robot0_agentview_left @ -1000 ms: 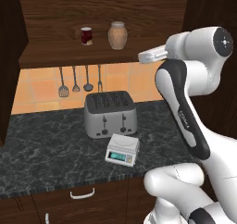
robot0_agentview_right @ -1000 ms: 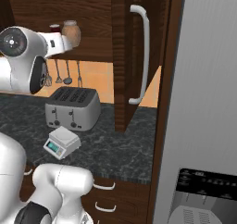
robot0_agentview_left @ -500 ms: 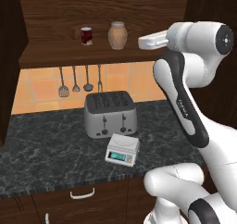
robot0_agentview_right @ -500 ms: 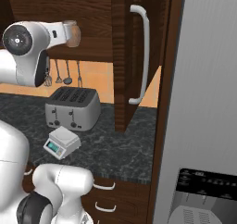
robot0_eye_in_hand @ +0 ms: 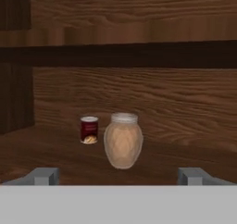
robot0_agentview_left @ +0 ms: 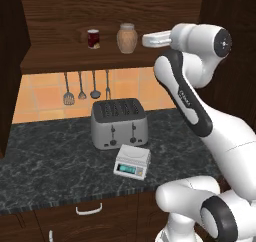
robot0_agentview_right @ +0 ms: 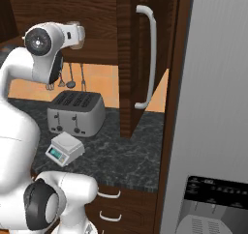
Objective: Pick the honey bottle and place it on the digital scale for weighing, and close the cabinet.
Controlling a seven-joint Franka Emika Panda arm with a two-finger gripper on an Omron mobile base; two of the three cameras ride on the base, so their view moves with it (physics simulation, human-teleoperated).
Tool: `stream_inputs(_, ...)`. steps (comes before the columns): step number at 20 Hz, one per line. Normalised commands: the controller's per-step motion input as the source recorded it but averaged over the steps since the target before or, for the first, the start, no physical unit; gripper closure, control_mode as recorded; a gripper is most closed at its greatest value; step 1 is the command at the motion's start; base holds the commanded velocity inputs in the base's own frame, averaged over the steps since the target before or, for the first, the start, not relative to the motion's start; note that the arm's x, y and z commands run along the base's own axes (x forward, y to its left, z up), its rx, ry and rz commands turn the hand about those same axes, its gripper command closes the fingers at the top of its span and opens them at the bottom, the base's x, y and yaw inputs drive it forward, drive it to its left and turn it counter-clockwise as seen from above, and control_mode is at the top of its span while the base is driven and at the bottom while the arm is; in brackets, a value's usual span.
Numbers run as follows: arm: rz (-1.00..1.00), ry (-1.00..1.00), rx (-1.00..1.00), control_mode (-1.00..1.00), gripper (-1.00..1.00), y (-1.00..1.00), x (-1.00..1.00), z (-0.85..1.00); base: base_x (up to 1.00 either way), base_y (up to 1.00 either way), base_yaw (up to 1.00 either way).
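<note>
Hand (robot0_eye_in_hand: pixel 118 176) has risen to shelf height and swung toward the honey bottle (robot0_eye_in_hand: pixel 123 140), fingers spread wide and empty, so the grasp comes next; the bottle stands on the cabinet (robot0_agentview_left: pixel 100 6) shelf beside a red can (robot0_eye_in_hand: pixel 89 129).

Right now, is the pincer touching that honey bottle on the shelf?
Apart. In the hand view the honey bottle stands beyond the pincer, bare shelf wood showing between it and the two spread fingertips, which sit wide on either side.
</note>
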Motion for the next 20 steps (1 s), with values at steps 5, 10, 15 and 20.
stream_inputs(5, 0.00, 0.01, 0.00, -1.00, -1.00, 0.19, 0.46, 0.00, 0.00, 0.00, 0.00)
stream_inputs(10, 0.00, 0.03, 0.00, -1.00, -1.00, 0.17, 0.44, 0.00, 0.00, 0.00, 0.00)
stream_inputs(15, 0.00, 0.05, 0.00, -1.00, -1.00, 0.07, 0.46, 0.00, 0.00, 0.00, 0.00)
stream_inputs(20, 0.00, 0.01, 0.00, -1.00, -1.00, 0.00, 0.41, 0.00, 0.00, 0.00, 0.00)
